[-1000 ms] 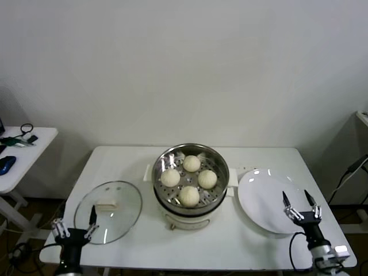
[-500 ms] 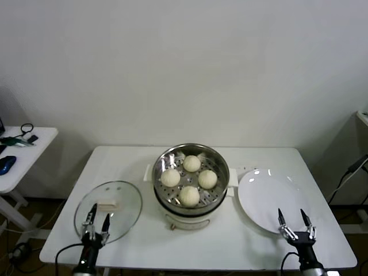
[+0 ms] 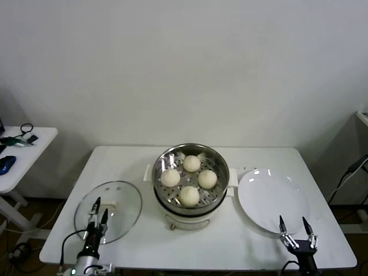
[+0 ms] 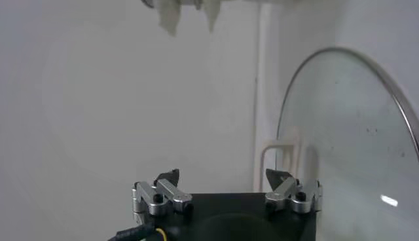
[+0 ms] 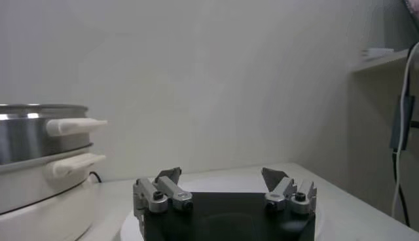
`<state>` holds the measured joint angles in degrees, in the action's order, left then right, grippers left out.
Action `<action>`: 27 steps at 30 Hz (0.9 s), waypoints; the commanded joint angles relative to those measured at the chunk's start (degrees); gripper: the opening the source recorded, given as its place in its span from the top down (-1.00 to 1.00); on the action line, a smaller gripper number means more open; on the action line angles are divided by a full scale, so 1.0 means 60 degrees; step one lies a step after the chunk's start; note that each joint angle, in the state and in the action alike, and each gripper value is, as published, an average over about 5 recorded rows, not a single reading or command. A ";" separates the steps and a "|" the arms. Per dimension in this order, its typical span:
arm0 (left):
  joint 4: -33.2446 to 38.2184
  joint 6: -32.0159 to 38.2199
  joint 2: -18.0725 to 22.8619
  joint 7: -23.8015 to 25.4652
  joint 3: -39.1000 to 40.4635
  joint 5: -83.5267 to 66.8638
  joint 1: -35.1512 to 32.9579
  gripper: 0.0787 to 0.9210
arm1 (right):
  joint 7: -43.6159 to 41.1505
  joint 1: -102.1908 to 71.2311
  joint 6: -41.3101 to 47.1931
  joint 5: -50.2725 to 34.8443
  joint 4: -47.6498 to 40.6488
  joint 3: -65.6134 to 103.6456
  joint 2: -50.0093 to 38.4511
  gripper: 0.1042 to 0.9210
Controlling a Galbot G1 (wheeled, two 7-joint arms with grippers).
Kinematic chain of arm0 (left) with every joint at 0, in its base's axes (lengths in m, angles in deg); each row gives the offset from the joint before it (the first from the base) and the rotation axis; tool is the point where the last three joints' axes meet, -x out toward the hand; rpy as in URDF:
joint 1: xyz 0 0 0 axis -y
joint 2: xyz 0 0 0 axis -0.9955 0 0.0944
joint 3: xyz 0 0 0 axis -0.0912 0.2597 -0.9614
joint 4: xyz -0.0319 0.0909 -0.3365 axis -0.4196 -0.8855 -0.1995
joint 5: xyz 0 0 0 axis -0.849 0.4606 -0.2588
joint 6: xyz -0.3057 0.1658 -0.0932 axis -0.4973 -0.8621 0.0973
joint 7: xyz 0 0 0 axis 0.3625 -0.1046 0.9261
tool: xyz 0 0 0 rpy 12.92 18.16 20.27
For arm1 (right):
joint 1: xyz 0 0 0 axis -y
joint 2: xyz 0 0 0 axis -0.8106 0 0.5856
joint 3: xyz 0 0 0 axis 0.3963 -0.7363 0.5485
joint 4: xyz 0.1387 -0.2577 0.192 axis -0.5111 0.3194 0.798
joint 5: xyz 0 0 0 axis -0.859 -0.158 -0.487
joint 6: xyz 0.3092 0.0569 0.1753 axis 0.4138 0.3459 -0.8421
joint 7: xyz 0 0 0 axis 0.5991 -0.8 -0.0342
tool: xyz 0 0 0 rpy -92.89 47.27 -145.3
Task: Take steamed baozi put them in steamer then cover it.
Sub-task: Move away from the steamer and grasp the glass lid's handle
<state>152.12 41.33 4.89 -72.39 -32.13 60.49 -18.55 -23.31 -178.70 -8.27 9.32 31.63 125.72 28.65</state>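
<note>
Left gripper, fingers spread and empty, hangs over the near edge of the cover, which lies flat on the table. Beyond it to its right stands the steamer, uncovered, holding four steamed baozi. Right gripper, also spread, sits at the plate's near edge.

Looks like a lab or robot test room rather than a home kitchen. Bare white wall behind a plain white table holding only a steamer, a glass cover and a white plate. Second small white table at far left with loose cables and small devices. More cabling at far right edge.
</note>
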 commanded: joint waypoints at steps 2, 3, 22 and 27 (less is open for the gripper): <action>-0.1049 -0.0510 -0.0172 0.0252 0.0053 0.0324 0.1148 -0.77 | 0.0041 -0.0171 -0.0060 0.0053 0.0175 0.0064 0.0242 -0.76; -0.1031 -0.0521 -0.0187 0.0249 0.0062 0.0290 0.1177 -0.77 | 0.0044 -0.0174 -0.0060 0.0056 0.0171 0.0063 0.0262 -0.76; -0.1837 0.0048 -0.0330 0.0275 0.0083 0.0488 0.1435 0.05 | 0.0083 -0.0089 -0.0109 0.0221 0.0061 0.0049 0.0365 -0.76; -0.1771 0.0113 -0.0349 0.0282 0.0064 0.0533 0.1408 0.38 | 0.0086 -0.0047 -0.0092 0.0202 0.0101 0.0077 0.0354 -0.76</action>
<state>142.89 41.18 2.98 -70.84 -31.70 63.09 -10.66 -22.82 -178.98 -8.86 10.49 32.11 126.09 30.68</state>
